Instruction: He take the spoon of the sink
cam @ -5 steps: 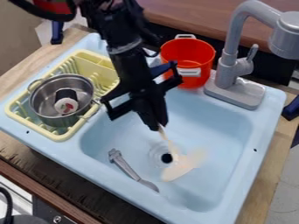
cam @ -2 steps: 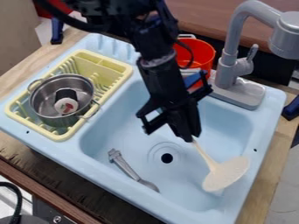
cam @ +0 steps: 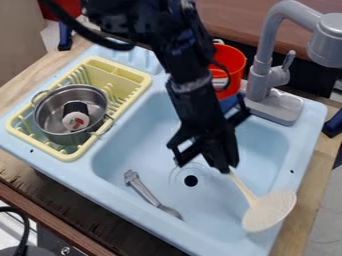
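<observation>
Cream spoon (cam: pixel 269 210) is slanting toward five o'clock, the nearly closed gripper (cam: pixel 228 169) pinching its handle end. That hold is likely leaving its head free to clear the sink (cam: pixel 137 140).

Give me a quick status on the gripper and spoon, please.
Gripper holding pale spoon by its handle. Gray utensil lying in sink, apart from spoon. Nothing visible in the way.

A toy kitchen is indicated by a pale blue sink (cam: pixel 100 189) below the gripper (cam: pixel 229 171), set into a wooden counter (cam: pixel 308 205). A grey faucet (cam: pixel 266 47) is mounted beyond the jaws, and to their left in view a metal pot (cam: pixel 48 116) is held in a yellow dish rack (cam: pixel 113 76).
</observation>
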`<action>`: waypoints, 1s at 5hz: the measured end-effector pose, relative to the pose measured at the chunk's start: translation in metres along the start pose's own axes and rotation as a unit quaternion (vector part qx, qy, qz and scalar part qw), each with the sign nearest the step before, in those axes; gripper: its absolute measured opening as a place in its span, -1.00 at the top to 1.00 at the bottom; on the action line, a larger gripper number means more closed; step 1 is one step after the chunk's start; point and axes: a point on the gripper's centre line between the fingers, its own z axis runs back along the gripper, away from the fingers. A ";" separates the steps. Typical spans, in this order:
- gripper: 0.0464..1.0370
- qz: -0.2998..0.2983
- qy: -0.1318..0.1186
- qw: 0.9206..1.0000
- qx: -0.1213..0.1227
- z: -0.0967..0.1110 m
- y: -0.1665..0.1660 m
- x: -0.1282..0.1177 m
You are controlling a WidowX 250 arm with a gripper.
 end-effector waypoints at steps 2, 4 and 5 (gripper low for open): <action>0.96 -0.015 -0.015 1.000 0.017 -0.020 0.003 -0.001; 0.96 -0.038 -0.036 0.998 0.027 -0.031 0.009 0.000; 0.91 -0.062 -0.037 0.997 0.032 -0.032 0.011 0.000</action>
